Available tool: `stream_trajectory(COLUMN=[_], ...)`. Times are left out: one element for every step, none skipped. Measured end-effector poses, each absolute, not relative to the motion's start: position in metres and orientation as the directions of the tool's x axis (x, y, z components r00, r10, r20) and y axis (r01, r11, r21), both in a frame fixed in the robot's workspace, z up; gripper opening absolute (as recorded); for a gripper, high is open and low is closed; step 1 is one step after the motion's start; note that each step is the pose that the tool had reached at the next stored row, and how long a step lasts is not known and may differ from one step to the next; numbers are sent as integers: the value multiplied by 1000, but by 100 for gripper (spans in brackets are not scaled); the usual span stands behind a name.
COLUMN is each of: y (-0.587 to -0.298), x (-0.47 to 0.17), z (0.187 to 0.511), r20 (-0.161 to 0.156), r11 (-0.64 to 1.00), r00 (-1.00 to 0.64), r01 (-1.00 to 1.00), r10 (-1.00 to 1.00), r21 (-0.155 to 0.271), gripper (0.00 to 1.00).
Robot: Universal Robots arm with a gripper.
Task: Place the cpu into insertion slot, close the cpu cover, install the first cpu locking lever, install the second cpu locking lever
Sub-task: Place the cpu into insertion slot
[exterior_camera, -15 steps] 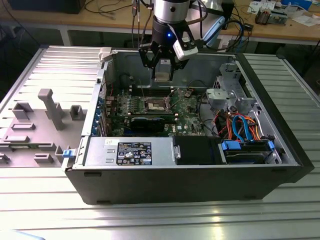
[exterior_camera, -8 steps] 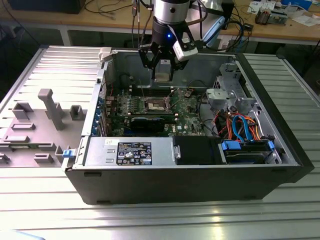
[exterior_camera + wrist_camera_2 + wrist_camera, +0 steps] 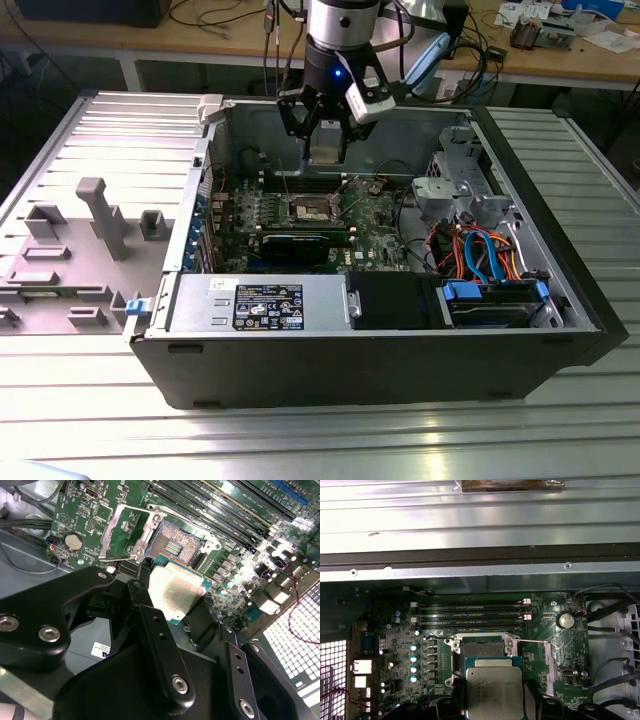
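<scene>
The cpu (image 3: 175, 592), a flat square with a dull silver top and green edge, is held in the pincer (image 3: 325, 150). In the exterior view it is seen at 12 o'clock from the slot (image 3: 308, 209), clear of it. The slot's dark centre is left bare. The cover (image 3: 122, 532), a silvery frame, is swung open beside the slot.

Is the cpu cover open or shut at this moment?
Open: in the second wrist view the cpu cover is swung aside and the insertion slot lies bare.
</scene>
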State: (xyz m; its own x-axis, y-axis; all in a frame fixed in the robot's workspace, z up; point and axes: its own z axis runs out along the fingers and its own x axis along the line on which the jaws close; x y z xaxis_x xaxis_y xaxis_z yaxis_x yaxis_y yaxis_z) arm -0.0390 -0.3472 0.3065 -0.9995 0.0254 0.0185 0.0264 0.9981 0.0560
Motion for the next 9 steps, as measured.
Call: stream_trajectory(y=[-347,-347,-347,-347,-347,-347,-347,-347,-347], x=[-39,-39,-39,-39,-39,-39,-39,-39,-39], z=[306,306,306,305,305,305,305,305,304], r20=[18,19,19,18,19,18,18,18,18], r11=[998,998,998,998,998,998,998,998,998], r00=[-1000,-1000,-1000,-1000,-1000,-1000,-1000,-1000,-1000], r01=[26,26,26,26,26,26,26,26,26], r10=[25,25,25,25,25,25,25,25,25], r21=[56,56,56,56,56,56,56,56,56], gripper=[55,55,55,55,55,55,55,55,55])
